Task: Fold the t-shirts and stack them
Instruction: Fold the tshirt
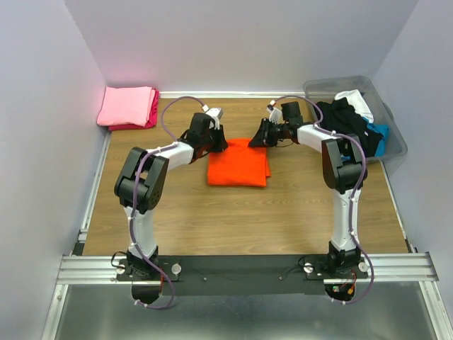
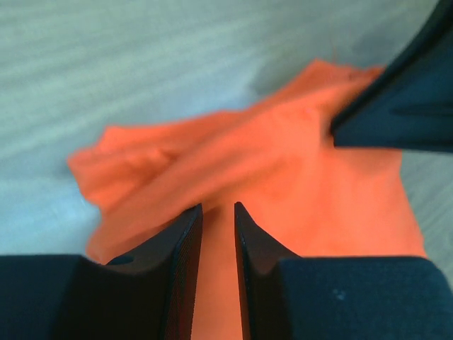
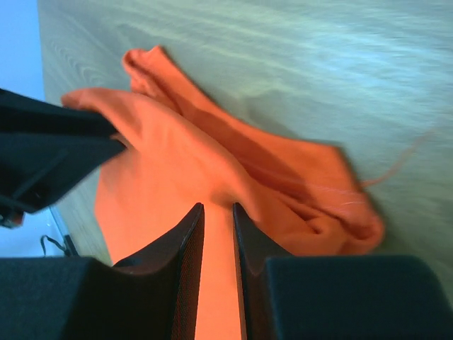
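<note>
Left gripper (image 1: 216,142) fingers are pinched to a thin slit with orange cloth in it — it has the far-left edge of the orange t-shirt (image 1: 238,164). Right gripper (image 1: 258,138) is the same: nearly closed, clamped on the far-right edge. The shirt lies folded in a rough rectangle in the middle of the table (image 1: 248,219), far edge rumpled at both pinch points. Back left corner — pink t-shirt (image 1: 127,105) folded on top of a magenta t-shirt (image 1: 152,117). Back right, a translucent plastic bin (image 1: 396,145) holds a black shirt (image 1: 343,120), white shirt (image 1: 357,103) and blue shirt (image 1: 379,131) heaped inside.
</note>
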Tool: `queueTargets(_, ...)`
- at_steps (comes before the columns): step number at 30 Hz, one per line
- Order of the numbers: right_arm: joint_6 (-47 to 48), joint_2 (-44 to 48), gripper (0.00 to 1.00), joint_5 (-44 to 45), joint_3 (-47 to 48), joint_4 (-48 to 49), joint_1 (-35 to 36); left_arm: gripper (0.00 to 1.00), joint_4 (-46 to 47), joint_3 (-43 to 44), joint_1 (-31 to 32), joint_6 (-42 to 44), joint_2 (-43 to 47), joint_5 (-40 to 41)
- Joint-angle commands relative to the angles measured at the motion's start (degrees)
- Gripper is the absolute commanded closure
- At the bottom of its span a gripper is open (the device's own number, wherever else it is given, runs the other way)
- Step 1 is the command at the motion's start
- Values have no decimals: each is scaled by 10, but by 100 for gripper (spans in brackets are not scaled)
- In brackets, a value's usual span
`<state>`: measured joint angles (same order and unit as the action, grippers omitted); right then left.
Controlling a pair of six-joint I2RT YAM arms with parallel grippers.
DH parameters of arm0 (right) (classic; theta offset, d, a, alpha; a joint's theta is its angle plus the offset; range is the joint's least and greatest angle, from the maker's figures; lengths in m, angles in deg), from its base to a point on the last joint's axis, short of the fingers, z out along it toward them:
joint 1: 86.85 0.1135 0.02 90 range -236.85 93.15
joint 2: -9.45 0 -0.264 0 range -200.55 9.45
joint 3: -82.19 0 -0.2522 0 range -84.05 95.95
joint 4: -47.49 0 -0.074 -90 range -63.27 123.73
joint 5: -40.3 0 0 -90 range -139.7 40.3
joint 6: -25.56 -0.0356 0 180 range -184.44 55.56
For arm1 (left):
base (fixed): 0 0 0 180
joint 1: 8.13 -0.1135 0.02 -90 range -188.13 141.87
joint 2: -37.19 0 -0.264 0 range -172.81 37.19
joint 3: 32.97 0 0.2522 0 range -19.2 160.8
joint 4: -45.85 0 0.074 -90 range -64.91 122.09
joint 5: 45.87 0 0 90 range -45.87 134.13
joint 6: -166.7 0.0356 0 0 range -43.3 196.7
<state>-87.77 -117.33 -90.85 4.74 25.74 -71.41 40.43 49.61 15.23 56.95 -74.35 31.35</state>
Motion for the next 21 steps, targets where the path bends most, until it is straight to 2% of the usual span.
queueTargets(1, -26, -29, 70, -31, 19, 39, -22, 68, 35, 44, -23, -24, -37, -47)
queueTargets(4, -38, -62, 70, -41, 25, 47, -37, 68, 65, 49, -52, -72, -74, -89)
queueTargets(9, -44, -92, 70, -43, 31, 53, -57, 68, 83, 58, -67, -102, -116, -130)
queueTargets(16, -53, -54, 69, -56, 33, 54, -67, 68, 106, 47, -84, -129, -112, -156)
queueTargets(18, -58, -34, 68, -62, 33, 55, -67, 62, 106, 45, -84, -129, -83, -155)
queueTargets(19, -62, -14, 67, -64, 28, 54, -67, 55, 105, 40, -83, -129, -59, -155)
queueTargets(20, -65, -1, 67, -64, 28, 56, -67, 55, 105, 38, -83, -128, -47, -155)
queueTargets(21, -74, 9, 67, -65, 18, 55, -67, 48, 105, 34, -83, -128, -34, -153)
